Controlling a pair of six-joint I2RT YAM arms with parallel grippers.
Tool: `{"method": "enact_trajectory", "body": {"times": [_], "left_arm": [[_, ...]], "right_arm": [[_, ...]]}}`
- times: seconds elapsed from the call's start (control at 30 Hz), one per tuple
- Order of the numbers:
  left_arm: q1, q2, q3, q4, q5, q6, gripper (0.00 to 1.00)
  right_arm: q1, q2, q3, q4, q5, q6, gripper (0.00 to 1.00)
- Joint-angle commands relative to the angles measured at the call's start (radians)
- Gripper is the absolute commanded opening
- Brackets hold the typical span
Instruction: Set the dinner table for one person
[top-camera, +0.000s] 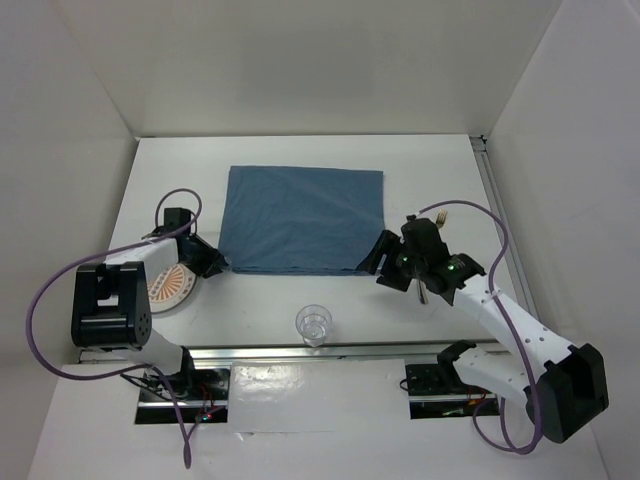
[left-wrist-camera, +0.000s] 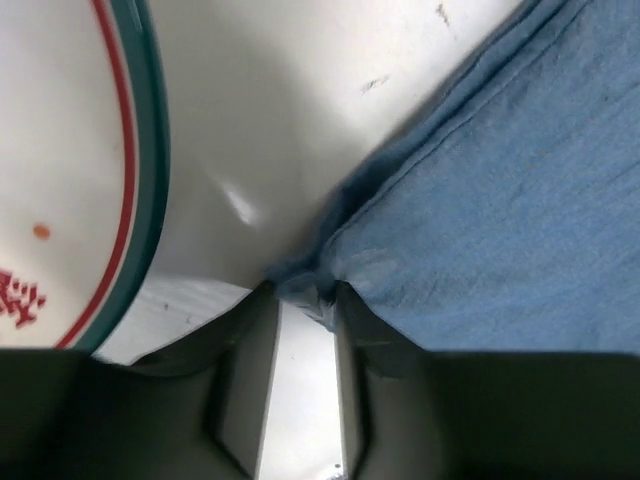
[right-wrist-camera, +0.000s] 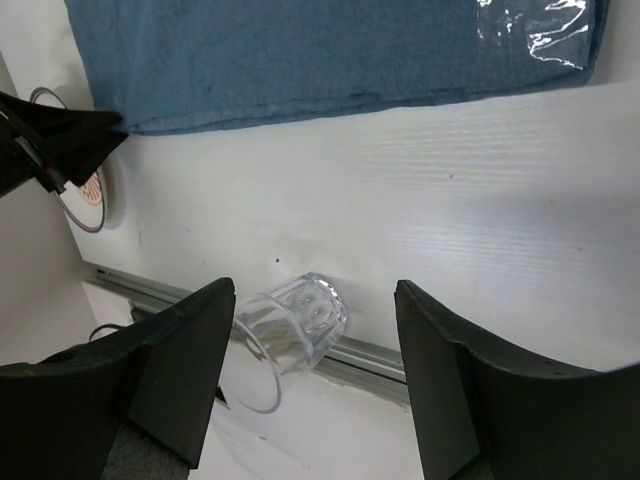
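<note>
The white dinner table (top-camera: 430, 170) carries a blue cloth placemat (top-camera: 300, 220) at its middle. My left gripper (top-camera: 207, 263) is shut on the placemat's near-left corner (left-wrist-camera: 305, 290), and the cloth bunches between the jaws. A white plate with a red and green rim (top-camera: 168, 288) lies just beside it, also seen in the left wrist view (left-wrist-camera: 70, 170). A clear glass (top-camera: 314, 325) stands near the front edge. My right gripper (top-camera: 385, 262) is open and empty, with the glass (right-wrist-camera: 295, 325) below it and the placemat's near edge (right-wrist-camera: 330, 60) beyond.
A fork (top-camera: 440, 214) lies on the table, mostly hidden under the right arm. A metal rail (top-camera: 330, 352) runs along the near edge just past the glass. White walls enclose the table on three sides.
</note>
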Motion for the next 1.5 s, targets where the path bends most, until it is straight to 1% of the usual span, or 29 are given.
{"method": "enact_trajectory", "body": {"times": [0.0,0.03,0.07,0.1,0.13,0.2,0.23,0.27,0.3,0.33,0.37,0.4,0.47,0.5,0.67,0.73,0.8,0.83,0.87,0.9,0.97,1.03,1.07,1.17,1.2,1.23,1.3,1.33,1.47], "left_arm": [[-0.004,0.055,-0.021,0.017,-0.036,-0.010,0.39],[-0.004,0.055,-0.009,0.017,-0.036,-0.010,0.30],[-0.004,0.071,-0.008,0.001,-0.036,-0.010,0.15],[-0.004,0.081,0.005,0.000,-0.036,-0.010,0.06],[-0.004,0.082,0.005,-0.010,-0.036,0.001,0.00],[-0.004,0.082,0.015,-0.021,-0.036,0.001,0.00],[-0.004,0.071,0.015,-0.021,-0.036,0.010,0.00],[-0.004,0.062,0.015,-0.035,-0.036,0.010,0.00],[-0.004,0.062,0.015,-0.035,-0.036,0.010,0.00],[-0.004,0.051,0.015,-0.035,-0.036,0.021,0.00],[-0.004,0.051,0.015,-0.035,-0.036,0.021,0.00],[-0.004,0.051,0.025,-0.045,-0.036,0.021,0.00],[-0.004,0.051,0.035,-0.056,-0.036,0.031,0.00],[-0.004,0.051,0.044,-0.068,-0.036,0.041,0.00],[-0.004,0.042,0.064,-0.088,-0.036,0.050,0.00],[-0.004,0.042,0.073,-0.089,-0.036,0.050,0.00],[-0.004,0.042,0.073,-0.098,-0.036,0.050,0.00],[-0.004,0.042,0.084,-0.098,-0.036,0.059,0.00],[-0.004,0.042,0.084,-0.098,-0.036,0.059,0.00],[-0.004,0.042,0.084,-0.098,-0.036,0.059,0.00],[-0.004,0.033,0.084,-0.107,-0.036,0.059,0.00],[-0.013,0.032,0.093,-0.107,-0.027,0.059,0.00],[-0.013,0.032,0.093,-0.107,-0.027,0.059,0.00],[-0.013,0.032,0.116,-0.116,-0.027,0.059,0.00],[-0.013,0.032,0.128,-0.127,-0.027,0.059,0.00],[-0.013,0.032,0.128,-0.127,-0.018,0.059,0.00],[-0.013,0.023,0.160,-0.136,-0.018,0.059,0.00],[-0.013,0.023,0.172,-0.150,-0.007,0.059,0.00],[-0.022,0.014,0.289,-0.209,0.033,0.105,0.00]], "right_arm": [[-0.008,-0.031,-0.034,0.010,-0.011,0.029,0.73],[-0.017,-0.017,-0.034,0.010,-0.011,0.044,0.73],[-0.018,-0.017,-0.048,0.010,-0.011,0.058,0.73],[-0.018,-0.003,-0.048,0.001,0.000,0.102,0.73],[-0.018,0.008,-0.057,0.001,0.027,0.130,0.76],[-0.027,-0.004,-0.068,-0.005,0.075,0.219,0.77],[-0.027,-0.017,-0.104,0.013,0.090,0.300,0.77],[-0.027,-0.033,-0.129,0.033,0.133,0.337,0.77],[-0.027,-0.049,-0.158,0.106,0.148,0.362,0.76],[-0.027,-0.061,-0.211,0.140,0.164,0.413,0.73],[-0.027,-0.061,-0.229,0.176,0.194,0.423,0.71],[-0.027,-0.061,-0.238,0.215,0.205,0.423,0.69],[-0.027,-0.002,-0.238,0.216,0.231,0.423,0.69],[-0.027,0.021,-0.227,0.245,0.245,0.414,0.69],[-0.067,0.146,-0.227,0.381,0.245,0.388,0.69],[-0.102,0.204,-0.227,0.424,0.225,0.379,0.69],[-0.111,0.229,-0.227,0.443,0.225,0.379,0.69],[-0.120,0.229,-0.227,0.487,0.225,0.379,0.69],[-0.146,0.248,-0.236,0.513,0.225,0.370,0.68],[-0.160,0.259,-0.247,0.530,0.190,0.370,0.66],[-0.171,0.308,-0.237,0.553,0.181,0.360,0.64],[-0.171,0.341,-0.226,0.572,0.159,0.350,0.60],[-0.171,0.365,-0.217,0.581,0.159,0.350,0.52],[-0.171,0.376,-0.216,0.608,0.159,0.350,0.38],[-0.171,0.376,-0.206,0.618,0.159,0.340,0.27],[-0.171,0.385,-0.195,0.618,0.159,0.340,0.21],[-0.171,0.385,-0.145,0.560,0.168,0.331,0.05],[-0.171,0.385,-0.129,0.544,0.184,0.313,0.00],[-0.183,0.325,0.001,0.483,0.218,0.203,0.00]]}}
